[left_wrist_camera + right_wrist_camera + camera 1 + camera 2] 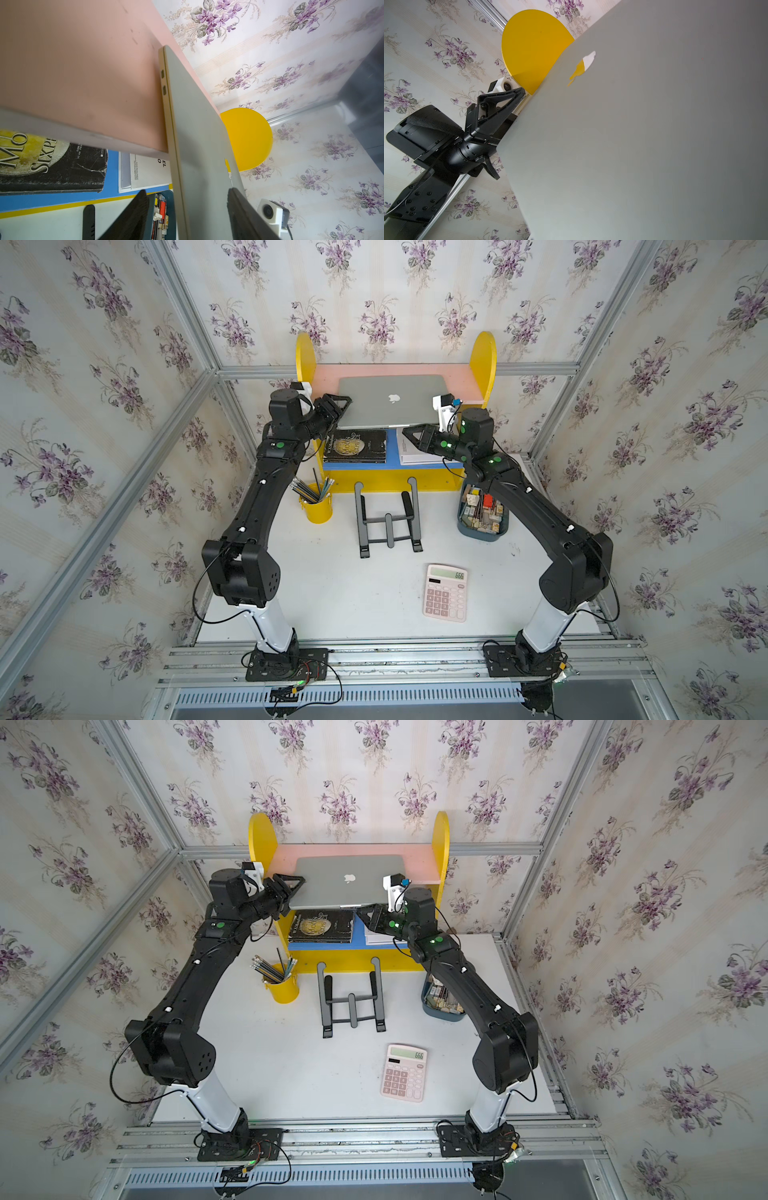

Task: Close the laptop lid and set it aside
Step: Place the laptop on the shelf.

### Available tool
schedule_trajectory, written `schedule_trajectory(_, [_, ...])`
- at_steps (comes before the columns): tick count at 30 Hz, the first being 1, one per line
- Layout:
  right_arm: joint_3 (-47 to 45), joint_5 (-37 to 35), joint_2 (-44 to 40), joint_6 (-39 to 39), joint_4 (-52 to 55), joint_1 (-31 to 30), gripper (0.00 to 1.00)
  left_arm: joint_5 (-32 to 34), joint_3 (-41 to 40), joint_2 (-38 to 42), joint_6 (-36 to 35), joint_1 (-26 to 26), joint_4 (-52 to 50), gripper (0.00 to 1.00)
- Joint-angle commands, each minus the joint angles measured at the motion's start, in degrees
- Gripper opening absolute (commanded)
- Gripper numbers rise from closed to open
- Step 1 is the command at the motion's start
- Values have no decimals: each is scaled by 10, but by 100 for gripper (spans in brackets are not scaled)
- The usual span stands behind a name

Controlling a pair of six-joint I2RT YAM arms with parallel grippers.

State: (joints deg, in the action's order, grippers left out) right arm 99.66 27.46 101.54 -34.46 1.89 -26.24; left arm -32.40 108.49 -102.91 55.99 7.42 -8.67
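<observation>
Laptop [386,406], thin silver aluminium, is lying closed on the pink shelf [328,379]; my left pincer [187,192] is gaping, right pincer [409,434] partly open, empty; withdrawing remains.

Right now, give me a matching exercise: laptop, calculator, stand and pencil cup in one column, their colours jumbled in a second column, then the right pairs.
1 laptop
2 calculator
3 stand
4 pencil cup

a yellow
b pink
c silver
d black

Pairs: 1-c, 2-b, 3-d, 4-a.
</observation>
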Motion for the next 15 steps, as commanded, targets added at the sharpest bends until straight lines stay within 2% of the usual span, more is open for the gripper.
schedule_trajectory(1, [18,-9,7,7,5,0,28,-16,21,-4,-34,-2,-25,68])
schedule_trajectory(9, [53,-7,25,9,22,1,28,-31,48,4,-87,-10,-82,77])
schedule_trajectory(15, [67,-4,36,6,25,1,29,-37,-8,61,-124,-20,-95,77])
